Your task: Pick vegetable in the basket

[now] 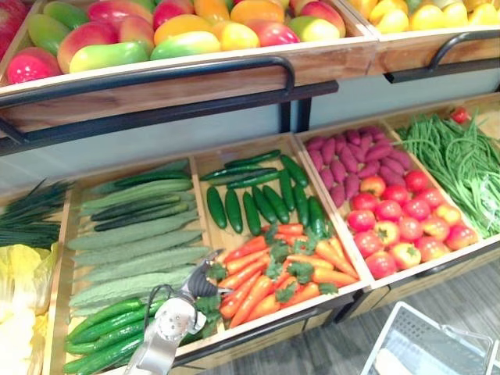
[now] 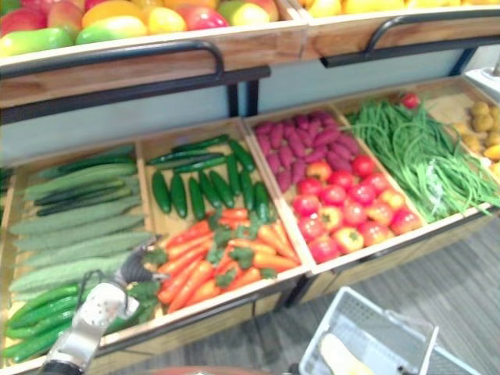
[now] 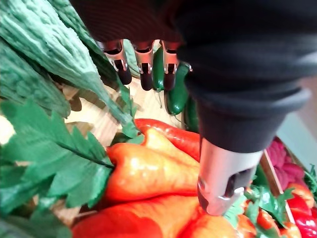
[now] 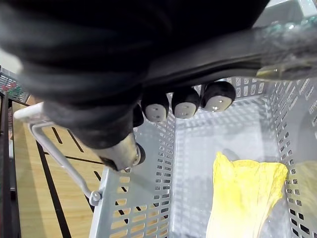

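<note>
Left wrist view: my left hand (image 3: 218,74) is open, fingers (image 3: 143,74) straight and spread away from the thumb (image 3: 223,178). The thumb tip is down on the carrots (image 3: 148,173). Nothing is gripped. From the left eye view I see that hand at the left edge of the carrot heap, near the front of the wooden crate (image 1: 205,195), just beside the ridged pale green gourds (image 1: 133,250). The carrots are orange with green leafy tops, piled in the front half of their compartment, with dark cucumbers (image 1: 258,203) behind them.

Right wrist view: my right hand (image 4: 89,74) has its fingers (image 4: 185,101) curled round the dark handle (image 4: 223,54) of the grey perforated basket (image 4: 148,198). A yellow leafy vegetable (image 4: 242,193) lies in the basket. In the right eye view the basket sits low at the right, over the floor in front of the stand.

Next crate to the right: purple sweet potatoes (image 1: 351,156) at the back, tomatoes (image 1: 398,226) in front, green beans (image 1: 461,164) beyond them. Mangoes (image 1: 156,31) are on the upper shelf.

I can't make out any labels.
</note>
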Robot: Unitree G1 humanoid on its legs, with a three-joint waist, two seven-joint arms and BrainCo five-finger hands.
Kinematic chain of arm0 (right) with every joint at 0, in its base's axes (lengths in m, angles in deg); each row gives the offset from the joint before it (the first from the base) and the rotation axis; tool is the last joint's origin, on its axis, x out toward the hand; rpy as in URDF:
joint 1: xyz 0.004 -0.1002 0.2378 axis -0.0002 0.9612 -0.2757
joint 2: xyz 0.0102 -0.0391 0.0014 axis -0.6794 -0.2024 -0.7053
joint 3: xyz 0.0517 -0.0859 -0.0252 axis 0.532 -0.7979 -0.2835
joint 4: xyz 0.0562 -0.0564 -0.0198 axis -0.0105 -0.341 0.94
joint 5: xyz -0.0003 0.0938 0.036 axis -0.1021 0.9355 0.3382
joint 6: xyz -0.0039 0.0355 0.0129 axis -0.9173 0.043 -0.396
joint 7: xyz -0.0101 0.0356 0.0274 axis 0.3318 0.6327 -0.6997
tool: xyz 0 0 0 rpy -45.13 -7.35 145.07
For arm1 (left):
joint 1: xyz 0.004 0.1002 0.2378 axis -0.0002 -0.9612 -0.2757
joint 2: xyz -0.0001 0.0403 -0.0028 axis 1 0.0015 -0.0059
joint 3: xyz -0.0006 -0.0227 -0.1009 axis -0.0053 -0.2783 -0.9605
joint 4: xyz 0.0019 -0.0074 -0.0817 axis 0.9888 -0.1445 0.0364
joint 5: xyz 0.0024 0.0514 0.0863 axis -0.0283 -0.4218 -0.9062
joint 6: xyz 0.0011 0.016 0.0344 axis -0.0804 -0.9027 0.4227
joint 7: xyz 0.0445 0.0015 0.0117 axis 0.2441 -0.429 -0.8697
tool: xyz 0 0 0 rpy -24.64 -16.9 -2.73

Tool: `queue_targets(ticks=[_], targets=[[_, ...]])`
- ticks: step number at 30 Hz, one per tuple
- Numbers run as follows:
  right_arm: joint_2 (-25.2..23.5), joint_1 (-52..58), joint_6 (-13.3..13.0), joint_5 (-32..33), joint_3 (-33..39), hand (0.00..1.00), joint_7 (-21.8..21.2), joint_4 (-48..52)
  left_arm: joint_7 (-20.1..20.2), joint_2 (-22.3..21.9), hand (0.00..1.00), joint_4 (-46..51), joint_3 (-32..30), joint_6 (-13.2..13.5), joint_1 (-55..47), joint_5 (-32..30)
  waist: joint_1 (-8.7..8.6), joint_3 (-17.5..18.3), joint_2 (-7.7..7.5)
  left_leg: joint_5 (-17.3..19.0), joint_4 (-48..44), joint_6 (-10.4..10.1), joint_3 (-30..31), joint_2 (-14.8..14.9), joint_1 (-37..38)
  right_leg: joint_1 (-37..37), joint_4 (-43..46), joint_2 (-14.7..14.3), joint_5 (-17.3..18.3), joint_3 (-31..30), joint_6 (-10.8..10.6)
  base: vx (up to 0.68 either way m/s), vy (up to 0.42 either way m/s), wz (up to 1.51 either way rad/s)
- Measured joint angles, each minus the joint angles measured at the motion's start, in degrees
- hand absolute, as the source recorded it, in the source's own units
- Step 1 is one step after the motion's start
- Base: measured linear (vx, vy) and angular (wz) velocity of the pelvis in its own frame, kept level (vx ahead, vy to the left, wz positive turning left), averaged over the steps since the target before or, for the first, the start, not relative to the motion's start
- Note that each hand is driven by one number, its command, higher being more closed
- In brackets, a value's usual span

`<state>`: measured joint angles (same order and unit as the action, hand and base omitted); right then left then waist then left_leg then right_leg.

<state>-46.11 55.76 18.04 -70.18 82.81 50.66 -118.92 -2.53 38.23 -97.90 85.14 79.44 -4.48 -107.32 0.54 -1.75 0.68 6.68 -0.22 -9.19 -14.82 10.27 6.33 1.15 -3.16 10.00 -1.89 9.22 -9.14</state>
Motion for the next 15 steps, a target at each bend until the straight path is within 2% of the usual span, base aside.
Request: queue_targets(ticks=[9, 15], targets=[[-0.31, -1.91, 0.05, -0.02, -0.45, 1.0, 0.05, 0.01, -3.59, -1.87, 0.0, -7.89, -0.05, -0.86, 6.04, -2.67, -0.51, -0.4, 0.52, 0.01, -0.02, 0.0, -0.56, -0.06, -0.51, -1.04, 0.01, -0.01, -0.22, -0.67, 0.02, -0.01, -0.004, -0.03], [-0.31, -1.98, 0.11, 0.01, -0.65, 1.0, 0.16, 0.01, -5.0, -1.92, 0.0, -9.3, 0.13, -0.83, 7.54, -2.66, -0.6, -0.78, 0.75, 0.02, -0.03, -0.02, -0.96, -0.08, -1.22, -2.05, 0.03, -0.06, -0.34, -1.28, -0.03, 0.0, -0.007, -0.04]])
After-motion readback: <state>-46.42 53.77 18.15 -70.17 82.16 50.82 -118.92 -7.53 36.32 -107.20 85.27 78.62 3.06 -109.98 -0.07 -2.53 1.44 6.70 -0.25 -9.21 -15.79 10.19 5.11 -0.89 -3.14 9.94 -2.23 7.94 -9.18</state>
